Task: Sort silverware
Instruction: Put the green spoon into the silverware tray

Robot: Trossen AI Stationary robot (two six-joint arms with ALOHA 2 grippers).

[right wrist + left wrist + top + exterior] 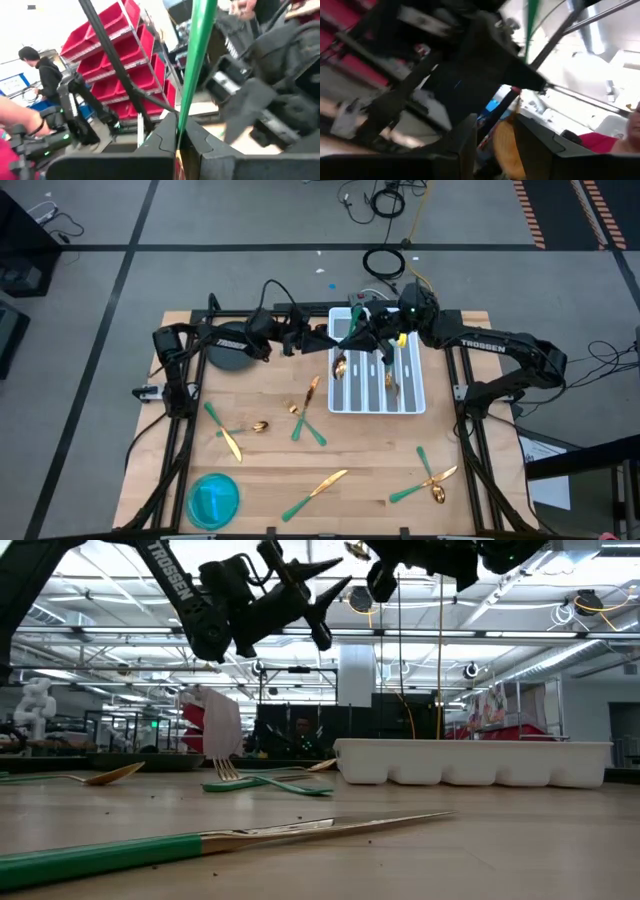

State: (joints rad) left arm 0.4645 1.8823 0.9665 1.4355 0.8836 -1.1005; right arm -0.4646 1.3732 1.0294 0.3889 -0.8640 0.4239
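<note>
Both grippers meet high above the white tray's (415, 395) far left corner. My right gripper (372, 330) (177, 132) is shut on a spoon with a slim green handle (197, 55). My left gripper (318, 340) (492, 135) reaches in from the left and is open. The spoon's gold head (506, 150) shows between the left fingers; whether they touch it cannot be told. Other green-handled silverware lies loose on the wood: a knife and spoon (235, 430), a crossed fork and knife, a knife (315, 488) (200, 845), and a small pile (430, 480). My right gripper pinches the spoon's green handle (184, 117) between its two fingers. The handle runs on past the fingertips and its free end leaves the right wrist view. The spoon is lifted clear, high over the table.
Gold-headed pieces (390, 385) lie in the tray's long compartments. A blue round bowl (213, 498) stands near the table's near left corner, and a dark round object (228, 355) sits under the left arm. People show in the room beyond the table.
</note>
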